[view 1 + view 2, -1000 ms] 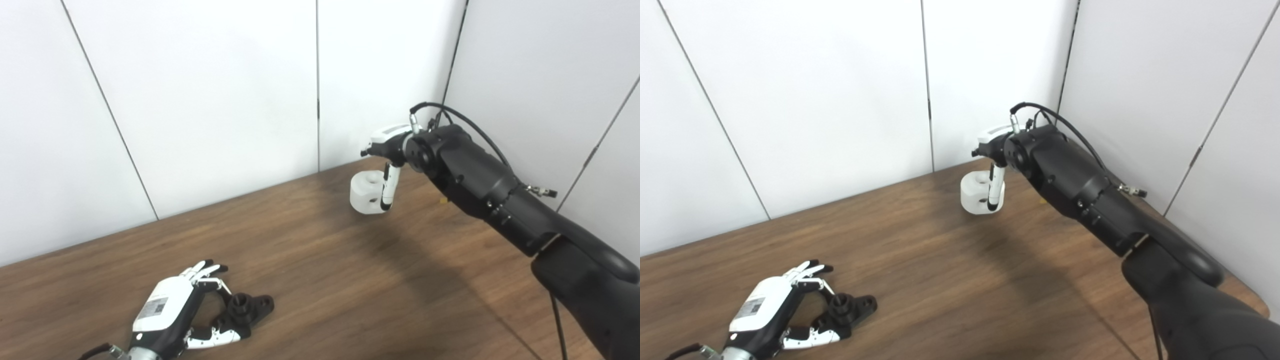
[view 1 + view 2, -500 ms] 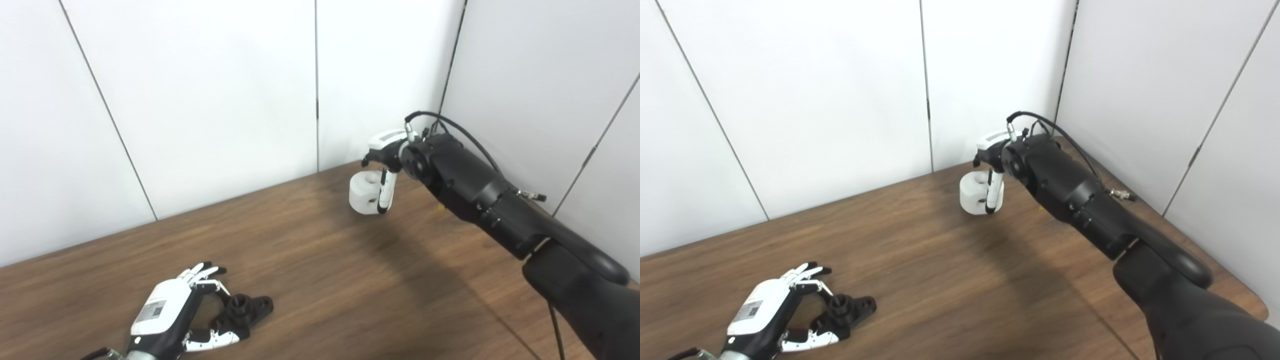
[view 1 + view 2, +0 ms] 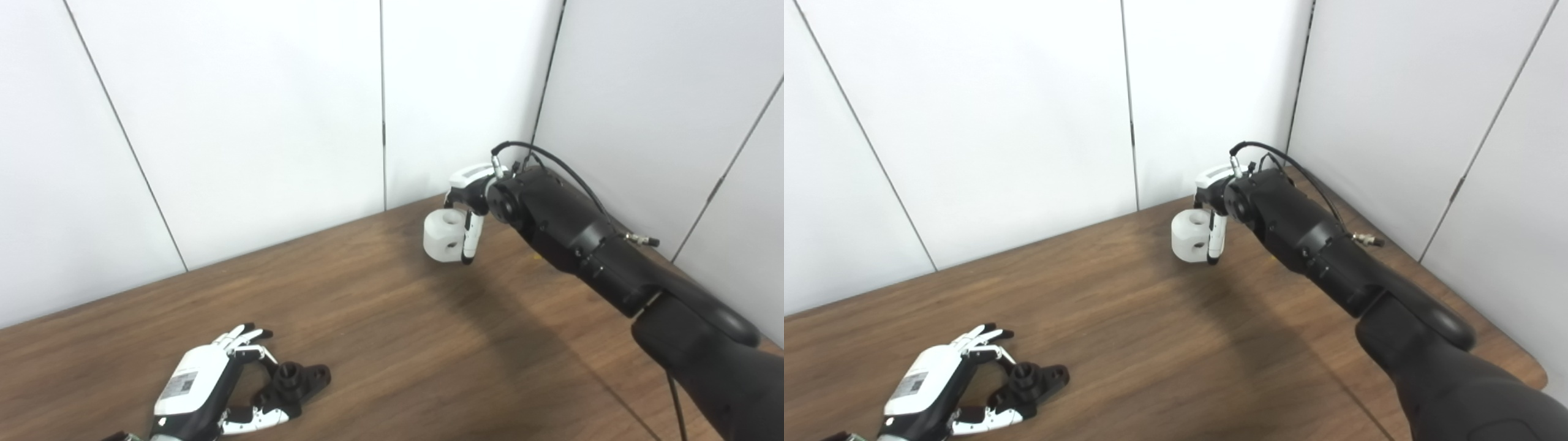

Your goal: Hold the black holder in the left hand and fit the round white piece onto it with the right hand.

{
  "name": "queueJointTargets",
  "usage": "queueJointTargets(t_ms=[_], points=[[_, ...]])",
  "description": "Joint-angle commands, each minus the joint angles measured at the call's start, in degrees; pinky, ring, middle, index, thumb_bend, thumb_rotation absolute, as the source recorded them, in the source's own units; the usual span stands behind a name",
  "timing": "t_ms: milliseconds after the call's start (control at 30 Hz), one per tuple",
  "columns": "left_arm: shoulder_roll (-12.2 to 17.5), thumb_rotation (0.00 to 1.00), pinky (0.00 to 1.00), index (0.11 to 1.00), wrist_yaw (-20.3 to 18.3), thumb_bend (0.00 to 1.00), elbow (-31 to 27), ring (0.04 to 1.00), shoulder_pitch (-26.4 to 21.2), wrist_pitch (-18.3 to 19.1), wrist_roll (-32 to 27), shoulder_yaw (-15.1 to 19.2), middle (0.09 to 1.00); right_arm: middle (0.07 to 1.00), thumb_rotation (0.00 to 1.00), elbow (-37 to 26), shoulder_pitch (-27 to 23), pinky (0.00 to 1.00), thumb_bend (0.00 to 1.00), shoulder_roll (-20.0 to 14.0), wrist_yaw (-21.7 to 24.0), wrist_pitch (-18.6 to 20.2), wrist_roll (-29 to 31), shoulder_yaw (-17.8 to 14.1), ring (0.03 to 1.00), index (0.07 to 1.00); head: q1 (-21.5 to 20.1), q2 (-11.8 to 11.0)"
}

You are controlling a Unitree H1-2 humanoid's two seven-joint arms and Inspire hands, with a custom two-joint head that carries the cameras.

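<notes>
White wall panels close in a brown wooden tabletop [image 3: 392,318] on its far side and right side, meeting at the far right corner.

Near that corner, the right robot hand [image 3: 468,205] reaches over the round white piece [image 3: 442,237], with one finger lying down the piece's near side and the others hidden behind it. It appears to be gripping the piece, though whether the piece is lifted clear of the wood or resting on it cannot be told. The piece is a short, thick cylinder standing with its axis roughly upright; its central bore opens upward and a small hole shows in its side wall, facing the near edge.

Close to the near left corner, the left robot hand [image 3: 202,392] is curled around the black holder [image 3: 297,380], fingers on the far side and thumb on the near side, so it looks closed on the holder while the holder lies low on the wood. The holder's long axis runs roughly left to right along the near edge, its flat lobed end pointing right, away from the palm, with a raised round socket standing up near the middle.

The two parts are well apart, on a diagonal from the far right to the near left. Bringing them together likely means carrying the white piece toward the near left and lining its bore up over the holder's upright socket.
</notes>
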Motion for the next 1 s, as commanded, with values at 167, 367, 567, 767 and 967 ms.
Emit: queueJointTargets(t_ms=[167, 367, 567, 767, 967], points=[[3.46, 0.06, 0.93, 0.483, -4.12, 0.52, 1.13, 0.943, 3.05, 1.57, 1.66, -0.35, 0.861, 0.937, 0.33, -1.27, -3.01, 0.87, 0.91, -0.76, -2.16, -0.76, -0.39, -0.87, 0.937, 0.818, -0.25, 0.36], [3.32, 0.06, 0.93, 0.483, -4.18, 0.52, 1.01, 0.939, 3.09, 1.62, 1.75, -0.17, 0.862, 0.843, 0.25, -2.20, -0.59, 0.79, 0.85, -0.63, -10.53, -3.26, 0.56, -3.10, 0.842, 0.624, -0.12, 0.45], [3.19, 0.06, 0.92, 0.482, -3.67, 0.52, 0.76, 0.935, 3.21, 1.21, 1.86, -0.17, 0.861, 0.707, 0.15, -0.38, 1.92, 0.73, 0.53, 0.56, -23.53, -6.57, 0.77, -4.94, 0.721, 0.481, 0.05, 0.82], [2.78, 0.06, 0.92, 0.482, -2.83, 0.52, 0.84, 0.930, 3.24, 1.22, 2.14, 0.18, 0.858, 0.700, 0.14, -0.08, 2.72, 0.75, 0.53, 1.22, -26.23, -5.08, -0.31, -4.89, 0.735, 0.481, 0.31, 0.96], [2.49, 0.06, 0.93, 0.482, -2.95, 0.52, 0.98, 0.930, 3.06, 1.31, 2.16, 0.14, 0.859, 0.703, 0.14, -0.96, 3.85, 0.74, 0.52, 1.30, -26.79, -4.38, 0.22, -5.56, 0.754, 0.481, 1.28, 1.27]])
